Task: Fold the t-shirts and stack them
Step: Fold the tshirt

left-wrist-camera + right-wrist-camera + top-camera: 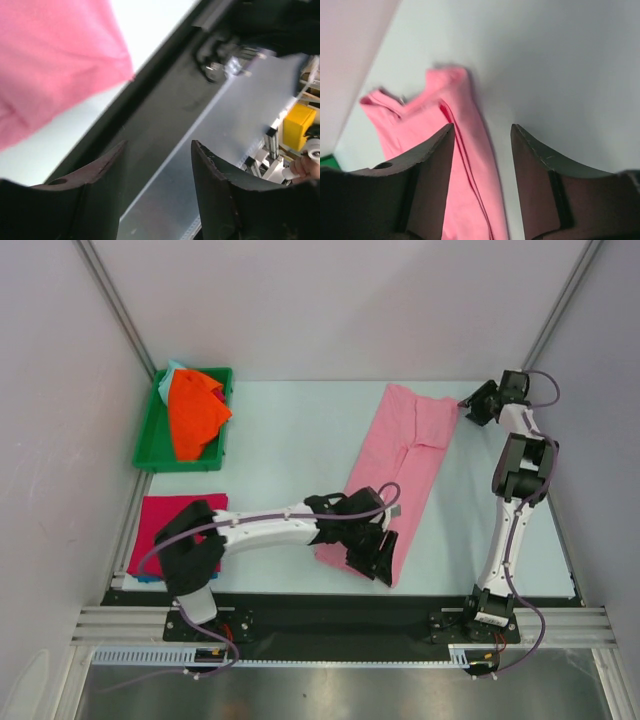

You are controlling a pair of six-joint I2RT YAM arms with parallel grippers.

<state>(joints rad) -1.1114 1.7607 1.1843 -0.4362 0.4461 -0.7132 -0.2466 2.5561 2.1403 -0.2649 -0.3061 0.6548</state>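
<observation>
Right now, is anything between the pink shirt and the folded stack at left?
Only the left arm itself: it stretches over the table between the pink shirt and the stack, its elbow over part of the stack. No loose item lies between them.

This is looking like a robotics lab test cell. Plain white panels (300, 300) are walling in a pale table (290, 440) on the left, far and right sides. Aluminium rails (340, 625) are running along its near edge. A yellow box (299, 126) is sitting among metal framing beyond that edge.
</observation>
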